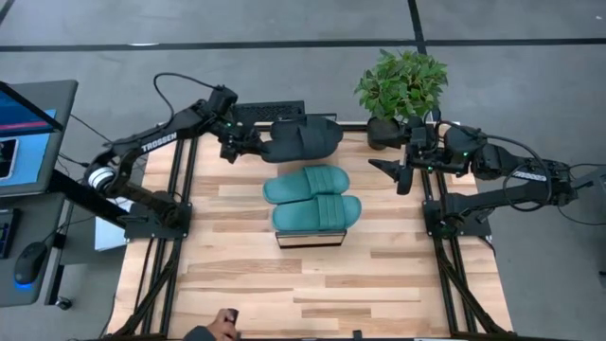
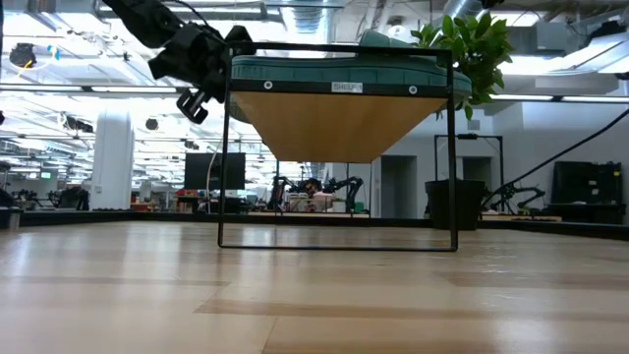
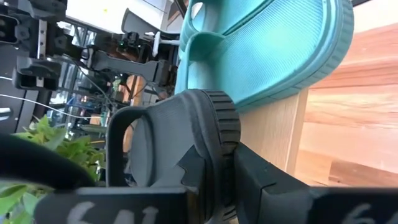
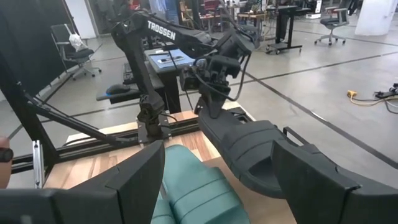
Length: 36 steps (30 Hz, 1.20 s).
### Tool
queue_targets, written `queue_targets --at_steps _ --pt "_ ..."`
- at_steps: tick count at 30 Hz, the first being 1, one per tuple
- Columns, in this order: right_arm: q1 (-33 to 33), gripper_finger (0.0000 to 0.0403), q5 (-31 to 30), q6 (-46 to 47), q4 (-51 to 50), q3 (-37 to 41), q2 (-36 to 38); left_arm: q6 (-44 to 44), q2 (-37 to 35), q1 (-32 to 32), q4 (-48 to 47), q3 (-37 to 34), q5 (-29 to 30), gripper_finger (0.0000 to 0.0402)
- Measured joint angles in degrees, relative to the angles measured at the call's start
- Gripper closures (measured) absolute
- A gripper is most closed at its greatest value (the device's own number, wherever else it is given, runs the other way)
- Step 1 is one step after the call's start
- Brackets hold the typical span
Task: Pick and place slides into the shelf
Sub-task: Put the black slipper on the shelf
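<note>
Two teal slides [image 1: 312, 197] already rest on the shelf [image 1: 308, 238]. Left gripper [image 1: 254, 144] grasps a black slide [image 1: 301, 138] above the counter [image 1: 379, 275], unplaced; right gripper [image 1: 393, 169] waits released beside.

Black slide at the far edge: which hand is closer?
Left. The left hand grips the black slide at its end. The right hand, open, hangs apart from it, toward the potted plant.

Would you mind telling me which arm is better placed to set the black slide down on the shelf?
The left. Its gripper already holds the black slide in the air, just behind the two green slides on the shelf. The right gripper hangs open and empty beside the shelf.
</note>
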State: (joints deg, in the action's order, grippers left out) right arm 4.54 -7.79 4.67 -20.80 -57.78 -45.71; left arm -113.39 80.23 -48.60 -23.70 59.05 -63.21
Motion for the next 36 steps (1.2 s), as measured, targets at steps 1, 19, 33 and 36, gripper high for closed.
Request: queue_targets --at_steps 1,19,33,36 --pt "0.0 0.0117 0.0 0.0 0.0 0.0 0.0 0.0 0.4 0.0 0.2 0.0 0.0 0.0371" --pt "0.0 0.0117 0.0 0.3 0.0 0.0 0.0 -1.0 1.5 0.2 -3.4 0.0 3.0 0.0372" --pt "0.0 0.0117 0.0 0.4 0.0 0.0 0.0 -3.4 1.4 4.0 -5.8 0.0 7.7 0.0372" --pt "0.0 0.0117 0.0 0.4 0.0 0.0 0.0 -4.9 1.4 4.5 -6.3 0.0 7.9 0.0372"
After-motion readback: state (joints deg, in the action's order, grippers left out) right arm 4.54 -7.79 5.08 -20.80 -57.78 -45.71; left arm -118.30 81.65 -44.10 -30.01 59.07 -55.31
